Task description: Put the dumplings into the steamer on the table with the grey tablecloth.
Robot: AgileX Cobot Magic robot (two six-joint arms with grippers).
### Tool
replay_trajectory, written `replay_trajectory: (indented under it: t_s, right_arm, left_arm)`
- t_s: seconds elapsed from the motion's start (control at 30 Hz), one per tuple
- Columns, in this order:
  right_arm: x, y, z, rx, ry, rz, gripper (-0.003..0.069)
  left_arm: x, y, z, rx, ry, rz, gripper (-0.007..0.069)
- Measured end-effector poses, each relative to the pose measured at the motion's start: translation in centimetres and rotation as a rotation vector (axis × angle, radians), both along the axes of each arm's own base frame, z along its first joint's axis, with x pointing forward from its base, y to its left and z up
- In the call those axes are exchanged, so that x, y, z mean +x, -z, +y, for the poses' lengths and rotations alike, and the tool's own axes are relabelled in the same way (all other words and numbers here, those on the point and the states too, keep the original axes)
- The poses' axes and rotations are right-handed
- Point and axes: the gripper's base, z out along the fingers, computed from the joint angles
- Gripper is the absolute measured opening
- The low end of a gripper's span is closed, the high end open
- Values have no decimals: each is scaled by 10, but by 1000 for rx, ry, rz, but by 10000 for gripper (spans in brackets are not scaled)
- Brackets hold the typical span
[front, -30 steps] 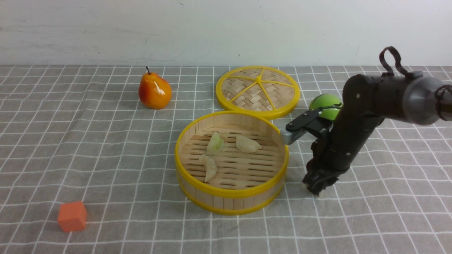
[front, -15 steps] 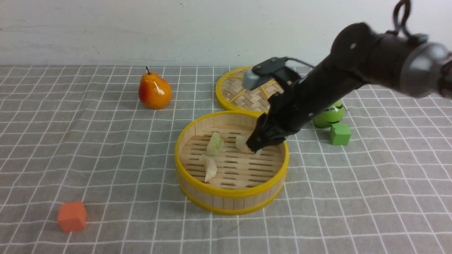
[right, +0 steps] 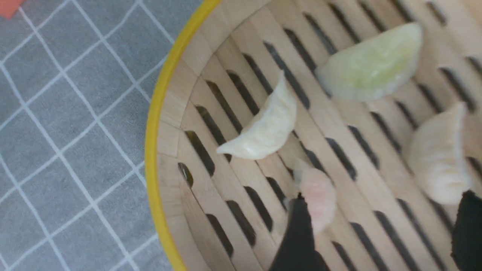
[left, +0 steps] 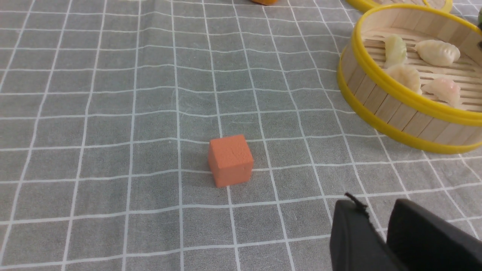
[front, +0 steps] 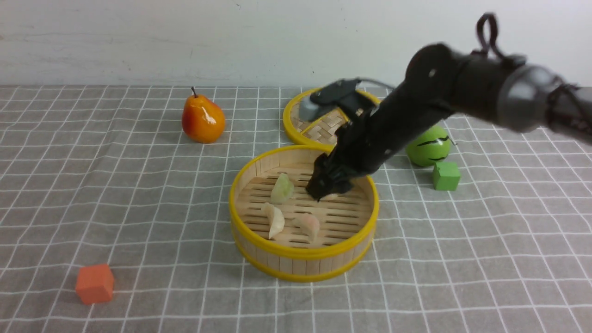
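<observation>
Pink dumpling [front: 306, 225] newly lying in bamboo steamer [front: 303, 259], right gripper [front: 324, 190] released above it, left gripper [left: 380, 229] state unclear, no readable writing.

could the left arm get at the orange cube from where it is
Probably yes. In the left wrist view the orange cube sits alone on the grey tablecloth just ahead of the left hand, nothing between them; the steamer stands off to one side.

Pear [front: 202, 120]; lid [front: 319, 125]; green ball [front: 428, 149]; green cube [front: 446, 176]; orange cube [front: 95, 283].
</observation>
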Motion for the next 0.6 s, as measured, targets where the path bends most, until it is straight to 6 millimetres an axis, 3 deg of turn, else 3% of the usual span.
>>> replay_trajectory:
  t_s: [0.1, 0.2, 0.3, 0.43, 0.47, 0.6]
  right_arm:
    - [-18, -62, -25, -95, 31, -93, 426]
    - [-56, -132, -66, -202, 159, -201, 256]
    - [-88, -176, -103, -186, 325, -287, 78]
    - [-126, -200, -139, -120, 465, -376, -18]
    - [-128, -201, -140, -118, 468, -383, -18]
    - [-167, -190, -152, -35, 496, -531, -18]
  left_arm:
    - [0, 0, 0, 0, 0, 0, 146]
    - [0, 0, 0, 0, 0, -1, 146]
    - [0, 0, 0, 0, 0, -1, 148]
    - [0, 0, 0, 0, 0, -1, 150]
    - [0, 0, 0, 0, 0, -1, 150]
    - [0, 0, 0, 0, 1, -2, 151]
